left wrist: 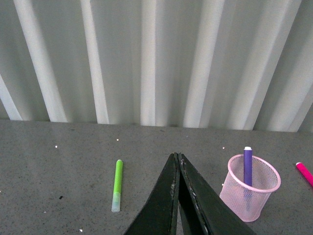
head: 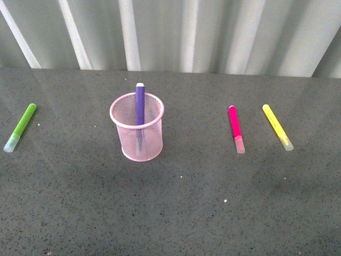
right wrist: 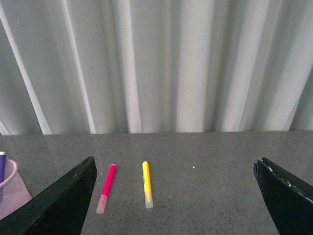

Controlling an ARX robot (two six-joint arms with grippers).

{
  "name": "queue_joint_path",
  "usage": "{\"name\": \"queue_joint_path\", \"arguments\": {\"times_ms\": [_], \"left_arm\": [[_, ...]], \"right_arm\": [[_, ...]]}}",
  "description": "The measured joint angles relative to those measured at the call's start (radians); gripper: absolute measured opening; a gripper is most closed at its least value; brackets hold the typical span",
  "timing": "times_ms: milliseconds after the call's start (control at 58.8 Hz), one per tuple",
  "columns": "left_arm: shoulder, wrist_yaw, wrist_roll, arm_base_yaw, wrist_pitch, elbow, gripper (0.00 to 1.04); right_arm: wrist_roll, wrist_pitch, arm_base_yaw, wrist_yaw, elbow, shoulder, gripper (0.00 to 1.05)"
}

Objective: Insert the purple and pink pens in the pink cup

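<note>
The pink cup (head: 137,128) stands upright on the dark table, left of centre. The purple pen (head: 140,104) stands inside it, leaning on the far rim, its tip above the rim. The pink pen (head: 235,128) lies flat on the table to the cup's right, clear cap toward me. Neither gripper shows in the front view. My left gripper (left wrist: 176,157) is shut and empty, back from the table, with the cup (left wrist: 249,188) and purple pen (left wrist: 247,166) ahead. My right gripper (right wrist: 176,169) is open wide and empty, with the pink pen (right wrist: 107,187) ahead near one finger.
A lime-green marker (head: 21,127) lies at the far left; it also shows in the left wrist view (left wrist: 117,185). A yellow marker (head: 277,126) lies right of the pink pen, and shows in the right wrist view (right wrist: 146,190). A corrugated white wall stands behind the table.
</note>
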State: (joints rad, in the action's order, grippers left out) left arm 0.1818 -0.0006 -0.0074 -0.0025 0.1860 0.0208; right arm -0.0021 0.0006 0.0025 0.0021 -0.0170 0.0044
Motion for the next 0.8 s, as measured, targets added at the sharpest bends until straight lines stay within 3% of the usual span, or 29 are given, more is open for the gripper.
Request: {"name": "queue_joint_path", "arguments": {"times_ms": [136,442,800], "left_arm": [[-0.142,0.000,0.000,0.000,-0.174,0.000,0.04],[-0.177,0.000,-0.001,0.000,-0.185,0.000,0.05],[-0.178,0.000,0.000,0.000,-0.185,0.000,0.67]], "right_arm": [[0.000,0.000,0.000,0.000,0.000,0.000,0.98],[0.000,0.000,0.000,0.000,0.000,0.000,0.98],[0.000,0.000,0.000,0.000,0.000,0.000,0.98]]}}
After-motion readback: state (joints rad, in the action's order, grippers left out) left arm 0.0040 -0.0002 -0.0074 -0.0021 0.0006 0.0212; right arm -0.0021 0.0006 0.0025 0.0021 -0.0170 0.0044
